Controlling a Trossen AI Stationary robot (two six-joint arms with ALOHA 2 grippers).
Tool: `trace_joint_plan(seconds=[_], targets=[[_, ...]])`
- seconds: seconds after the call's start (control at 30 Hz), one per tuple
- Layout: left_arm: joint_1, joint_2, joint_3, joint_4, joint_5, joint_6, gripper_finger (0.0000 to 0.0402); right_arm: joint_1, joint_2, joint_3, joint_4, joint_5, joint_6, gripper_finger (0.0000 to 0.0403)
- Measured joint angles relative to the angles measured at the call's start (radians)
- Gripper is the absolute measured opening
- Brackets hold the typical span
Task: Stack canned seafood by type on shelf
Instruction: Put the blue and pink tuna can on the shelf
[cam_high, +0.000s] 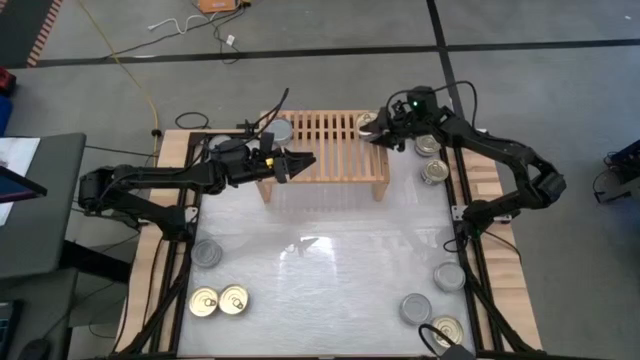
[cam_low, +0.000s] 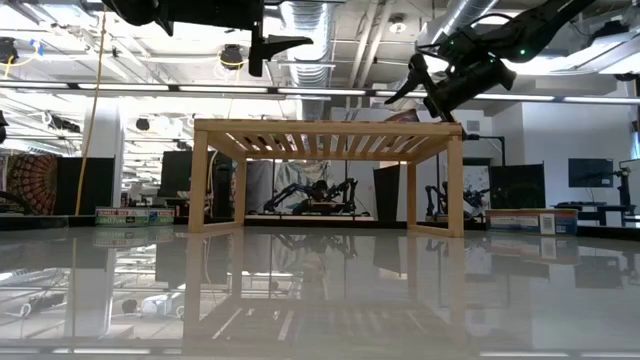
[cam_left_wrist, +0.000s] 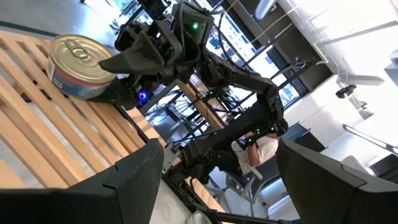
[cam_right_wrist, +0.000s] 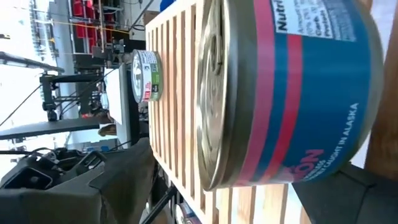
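Gold-topped can on shelf, seemingly released by right gripper.

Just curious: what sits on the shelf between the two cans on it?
Nothing: in the high view, only bare slats of the shelf lie between the silver can and the gold-topped can.

My worktop is a pale glossy sheet framed by wooden edge planks. The low slatted wooden shelf stands on it at the far side, between my two arms. Two tins rest on the shelf's slats: a silver-topped can at its left end and a gold-topped can at its right end. On the worktop itself lie a grey tin and two gold-topped tins at near left, two tins just right of the shelf, and three tins at near right.
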Motion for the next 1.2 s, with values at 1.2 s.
trace_joint_plan(seconds=[1.2], targets=[[-0.007,0.0,0.0,-0.017,-0.001,-0.011,0.0298,0.029,-0.073,0.0,-0.005,-0.185,0.027,0.0373]])
